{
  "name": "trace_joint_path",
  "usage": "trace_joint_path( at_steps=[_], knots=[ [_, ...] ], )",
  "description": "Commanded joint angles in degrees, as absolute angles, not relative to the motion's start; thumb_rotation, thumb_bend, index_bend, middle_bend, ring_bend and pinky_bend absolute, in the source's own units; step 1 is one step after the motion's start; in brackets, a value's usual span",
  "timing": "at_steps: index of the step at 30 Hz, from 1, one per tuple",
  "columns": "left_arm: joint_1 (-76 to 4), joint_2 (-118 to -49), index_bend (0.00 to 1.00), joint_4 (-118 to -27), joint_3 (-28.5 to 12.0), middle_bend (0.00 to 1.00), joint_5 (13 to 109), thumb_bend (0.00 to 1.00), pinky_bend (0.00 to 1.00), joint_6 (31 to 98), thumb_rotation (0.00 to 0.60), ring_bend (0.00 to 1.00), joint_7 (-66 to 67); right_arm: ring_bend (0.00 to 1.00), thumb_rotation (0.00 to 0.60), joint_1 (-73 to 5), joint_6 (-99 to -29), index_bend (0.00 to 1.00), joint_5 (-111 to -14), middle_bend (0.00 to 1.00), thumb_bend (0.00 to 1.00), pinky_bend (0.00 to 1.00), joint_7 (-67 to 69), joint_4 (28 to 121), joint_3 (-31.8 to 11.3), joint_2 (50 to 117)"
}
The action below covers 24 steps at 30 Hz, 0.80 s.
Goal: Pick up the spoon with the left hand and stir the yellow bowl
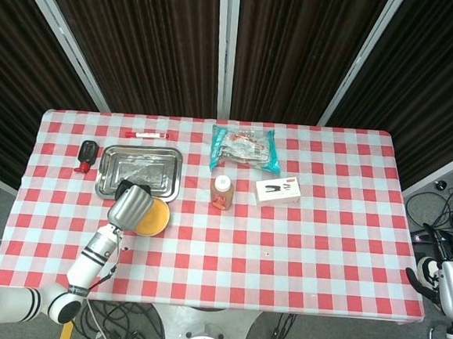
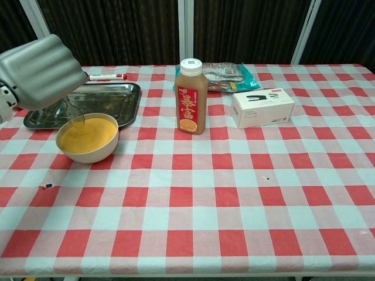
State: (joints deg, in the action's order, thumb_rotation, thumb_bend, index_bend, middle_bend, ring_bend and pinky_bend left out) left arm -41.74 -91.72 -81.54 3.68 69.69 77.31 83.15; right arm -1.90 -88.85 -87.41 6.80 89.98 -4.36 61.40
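The fingers of the left hand (image 2: 40,70) are curled together around the handle of the spoon (image 2: 72,113), whose thin shaft drops from the hand into the yellow bowl (image 2: 88,139). In the head view that hand (image 1: 132,208) covers the bowl's left part (image 1: 156,217). The bowl stands on the checked worktop (image 2: 234,193) just in front of the metal tray (image 2: 117,99). The right hand (image 1: 438,279) hangs off the worktop's right edge; its fingers are spread
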Motion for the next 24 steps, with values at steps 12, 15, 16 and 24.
trace_joint_path(
  at_steps=[12, 15, 16, 24],
  knots=[
    [-41.31, -92.88, 0.76, -84.18, 0.89, 1.00, 64.08, 0.45, 1.00, 74.71, 0.600, 1.00, 91.68, 0.13, 0.600, -1.98, -88.78, 0.10, -87.53, 0.28, 0.19, 0.23, 6.78, 90.02, -4.33, 61.46],
    [-41.52, -93.05, 0.76, -83.90, -0.09, 1.00, 63.29, 0.45, 1.00, 74.57, 0.600, 1.00, 91.66, 0.13, 0.600, -1.85, -88.99, 0.10, -87.47, 0.28, 0.19, 0.23, 6.74, 90.06, -4.36, 61.37],
    [-41.54, -93.02, 0.76, -83.80, -0.47, 1.00, 62.95, 0.45, 1.00, 74.69, 0.600, 1.00, 91.72, 0.13, 0.600, -1.79, -89.07, 0.10, -87.44, 0.28, 0.19, 0.23, 6.76, 90.09, -4.36, 61.31],
    [-41.68, -93.18, 0.76, -83.38, -1.56, 1.00, 59.21, 0.45, 1.00, 73.93, 0.600, 1.00, 93.15, 0.13, 0.600, -1.66, -89.24, 0.10, -87.60, 0.28, 0.19, 0.23, 6.84, 90.07, -4.26, 61.35]
  ],
)
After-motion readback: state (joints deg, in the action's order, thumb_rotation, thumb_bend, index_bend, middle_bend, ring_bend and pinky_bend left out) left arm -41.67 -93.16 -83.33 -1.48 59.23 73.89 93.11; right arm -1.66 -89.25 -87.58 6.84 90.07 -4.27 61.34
